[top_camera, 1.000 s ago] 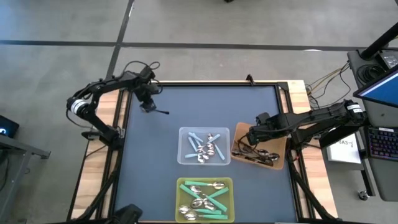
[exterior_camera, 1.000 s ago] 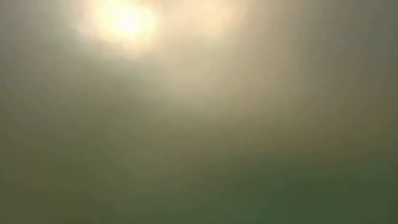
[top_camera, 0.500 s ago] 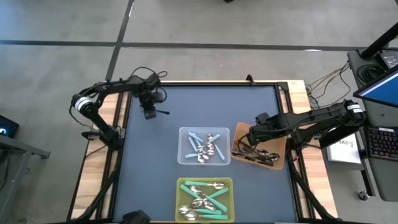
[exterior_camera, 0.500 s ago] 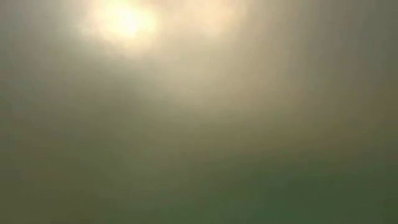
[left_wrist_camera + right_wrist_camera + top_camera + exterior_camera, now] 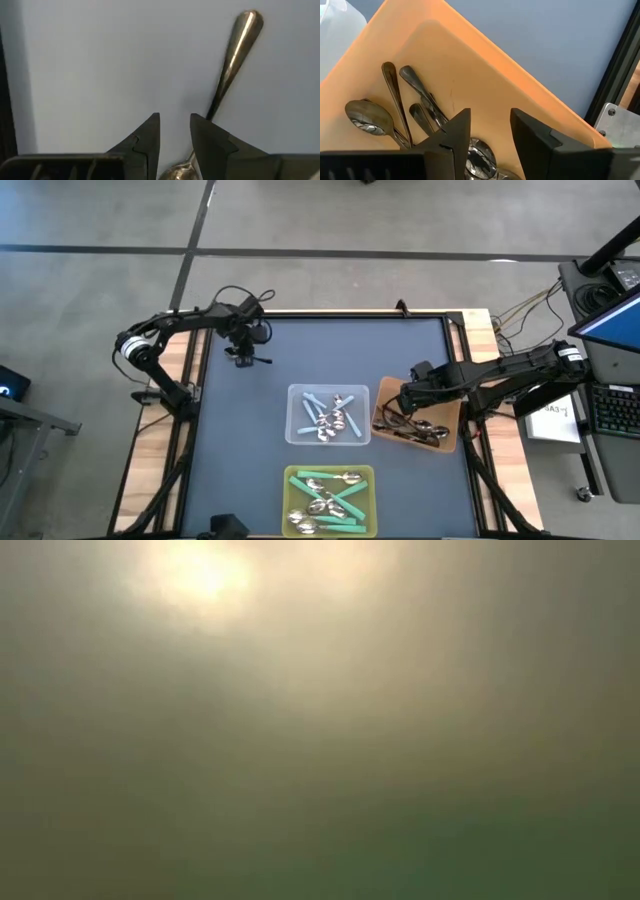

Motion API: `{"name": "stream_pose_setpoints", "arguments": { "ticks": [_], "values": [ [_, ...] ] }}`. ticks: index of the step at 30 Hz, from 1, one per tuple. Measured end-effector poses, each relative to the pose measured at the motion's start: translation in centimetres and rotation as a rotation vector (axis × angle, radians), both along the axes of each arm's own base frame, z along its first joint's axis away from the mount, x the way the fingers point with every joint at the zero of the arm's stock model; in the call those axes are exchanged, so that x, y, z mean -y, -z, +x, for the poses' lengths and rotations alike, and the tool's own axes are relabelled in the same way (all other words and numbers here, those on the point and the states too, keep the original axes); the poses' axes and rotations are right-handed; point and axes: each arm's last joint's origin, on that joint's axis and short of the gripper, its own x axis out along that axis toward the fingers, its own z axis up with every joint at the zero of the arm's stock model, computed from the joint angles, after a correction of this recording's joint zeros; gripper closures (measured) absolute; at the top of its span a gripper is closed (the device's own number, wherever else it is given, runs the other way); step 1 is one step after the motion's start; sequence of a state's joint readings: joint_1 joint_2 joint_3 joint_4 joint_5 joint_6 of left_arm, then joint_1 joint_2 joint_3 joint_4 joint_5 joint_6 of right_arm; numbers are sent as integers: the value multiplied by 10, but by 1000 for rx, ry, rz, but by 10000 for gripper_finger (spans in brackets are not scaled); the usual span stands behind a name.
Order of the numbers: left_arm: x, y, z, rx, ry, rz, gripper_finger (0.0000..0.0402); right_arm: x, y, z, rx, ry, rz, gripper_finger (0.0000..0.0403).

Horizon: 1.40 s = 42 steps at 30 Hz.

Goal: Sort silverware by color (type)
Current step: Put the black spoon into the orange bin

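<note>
**Two grippers, three bins of sorted spoons, one spoon at the far corner**

Seen from above, the left gripper hangs over the dark blue table near its far left corner, at about ten o'clock from the table's middle. A dark-handled spoon sticks out from it toward three o'clock. In the left wrist view this spoon runs beside the right-hand finger, its shiny bowl low between the fingertips; the jaws stand slightly apart, and I cannot tell whether they pinch the spoon or merely straddle it.

The right gripper reaches in from three o'clock and hangs over the far-left part of the brown bin. Its jaws are parted over the bin and close on nothing; several dark-handled spoons lie below them on the bin floor.

The clear bin lies at the table's middle, just beside the brown bin, and holds the light blue spoons. The yellow-green bin sits at six o'clock by the near edge, filled with the teal-green spoons.

The low view shows only a hazy glow.
</note>
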State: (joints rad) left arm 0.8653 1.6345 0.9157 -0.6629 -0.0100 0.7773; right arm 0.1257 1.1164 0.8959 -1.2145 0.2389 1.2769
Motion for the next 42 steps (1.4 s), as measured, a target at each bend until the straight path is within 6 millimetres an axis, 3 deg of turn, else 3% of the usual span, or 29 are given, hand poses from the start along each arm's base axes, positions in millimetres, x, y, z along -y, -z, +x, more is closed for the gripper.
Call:
{"name": "stream_pose_setpoints", "arguments": {
  "ticks": [8,16,24,29,33,37,42],
  "values": [
    [9,2,-8,-82,-1,-97,313,0,0,0,-5,-26,-19,272],
    [6,5,-5,-48,10,-47,313,2,0,0,-8,-56,-76,274],
    [18,15,-9,-92,49,-69,313,2,-1,0,-9,-66,-83,273],
    [17,19,-7,-84,-5,-58,315,2,-1,0,-12,-79,-85,278],
    [19,20,-6,-86,-13,-67,342,2,-1,0,-15,-92,-87,280],
    [19,21,-5,-13,-140,-135,392,2,-1,1,-12,-92,-86,279],
    [18,20,-1,58,-330,-159,399,2,-1,3,7,-91,-85,280]
  ]
}}
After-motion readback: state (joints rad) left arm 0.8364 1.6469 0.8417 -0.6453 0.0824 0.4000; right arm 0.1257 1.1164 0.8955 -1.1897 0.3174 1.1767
